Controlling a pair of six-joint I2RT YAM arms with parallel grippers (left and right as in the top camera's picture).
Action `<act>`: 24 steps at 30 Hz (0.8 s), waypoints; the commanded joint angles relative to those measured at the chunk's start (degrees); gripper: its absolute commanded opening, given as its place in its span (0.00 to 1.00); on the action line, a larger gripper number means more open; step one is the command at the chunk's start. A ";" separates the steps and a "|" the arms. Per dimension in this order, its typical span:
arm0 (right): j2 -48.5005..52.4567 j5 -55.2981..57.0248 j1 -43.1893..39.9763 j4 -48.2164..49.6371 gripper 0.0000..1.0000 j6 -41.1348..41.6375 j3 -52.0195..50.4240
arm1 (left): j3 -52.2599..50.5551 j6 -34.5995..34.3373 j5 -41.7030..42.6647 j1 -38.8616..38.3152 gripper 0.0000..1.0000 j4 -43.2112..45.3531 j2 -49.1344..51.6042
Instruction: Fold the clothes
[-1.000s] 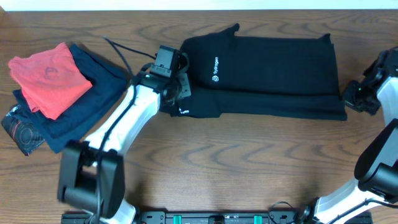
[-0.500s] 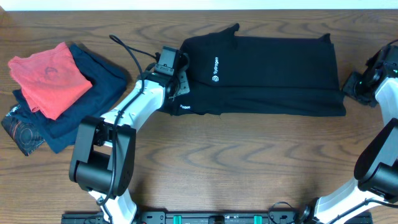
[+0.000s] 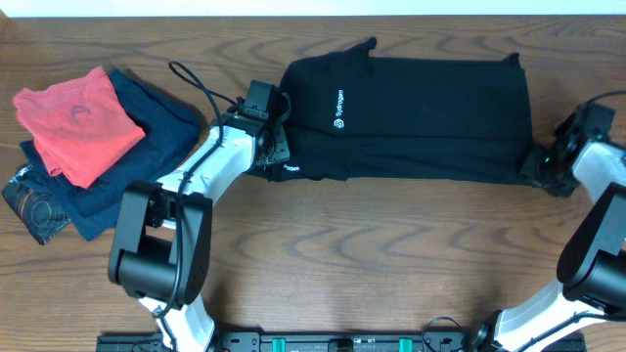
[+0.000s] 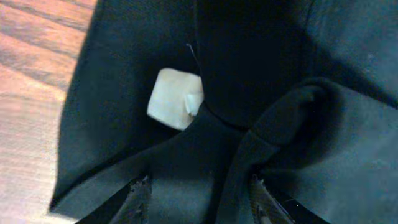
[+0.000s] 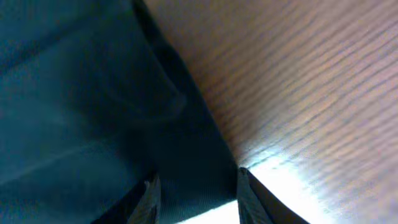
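The clothes, a black T-shirt with a small white logo, lie folded into a long band across the far side of the table. My left gripper sits over the band's left end. Its jaws stand apart above dark folds, next to a white label; the gripper is open. At the shirt's right end my right gripper hovers low. In the right wrist view it is open, straddling the shirt's edge where it meets the wood.
A coral-red folded garment lies on a navy-blue one at the left of the wooden table, with a dark patterned piece under them. The left arm's cable loops above the table.
Both grippers were shut a second ago and now stand open, the shirt ends let go. The right gripper has shifted a little left and nearer, to the shirt's right corner.
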 commanded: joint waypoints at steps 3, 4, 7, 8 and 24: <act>-1.01 1.60 0.13 3.56 0.29 -0.15 -4.15 | -1.18 2.47 -0.76 0.22 0.53 -0.09 4.72; -1.01 3.37 0.13 3.13 0.24 -0.15 -4.33 | -1.18 2.47 -0.74 0.31 0.53 -0.42 5.40; -1.01 9.40 0.00 0.74 0.12 0.66 -4.33 | -1.18 2.43 -0.74 0.96 0.52 -3.45 7.30; -1.01 11.85 -0.20 -0.50 0.09 2.25 -4.33 | -1.18 2.36 -0.70 1.22 0.52 -5.20 7.56; -2.64 12.70 -4.74 -13.00 0.08 10.64 -3.23 | -1.03 2.62 -0.07 1.14 0.54 -29.83 1.49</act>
